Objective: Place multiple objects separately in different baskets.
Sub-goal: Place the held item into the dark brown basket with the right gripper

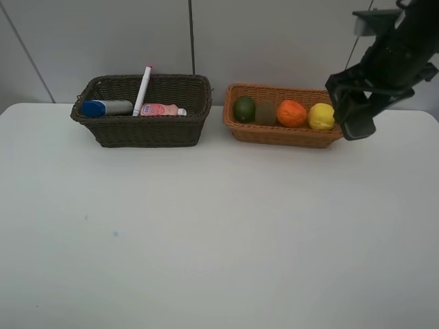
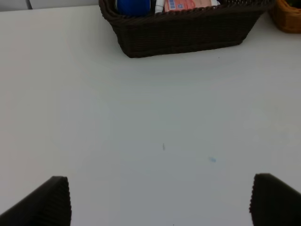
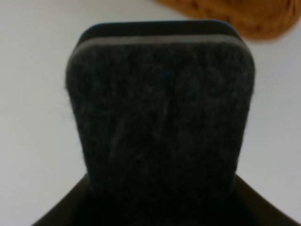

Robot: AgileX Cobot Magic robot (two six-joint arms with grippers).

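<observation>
Your right gripper [image 1: 357, 123] pinches the eraser [image 3: 160, 117] beside the tan basket [image 1: 281, 136]; your left gripper [image 2: 160, 200] stands spread.

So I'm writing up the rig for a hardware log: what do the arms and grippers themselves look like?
The right arm is matte black and bulky, with a grey-white block on top near the wrist. Its right gripper is black too. The left gripper appears only in its wrist view: two dark fingers with finely ribbed inner faces. No cables or markings are visible.
</observation>
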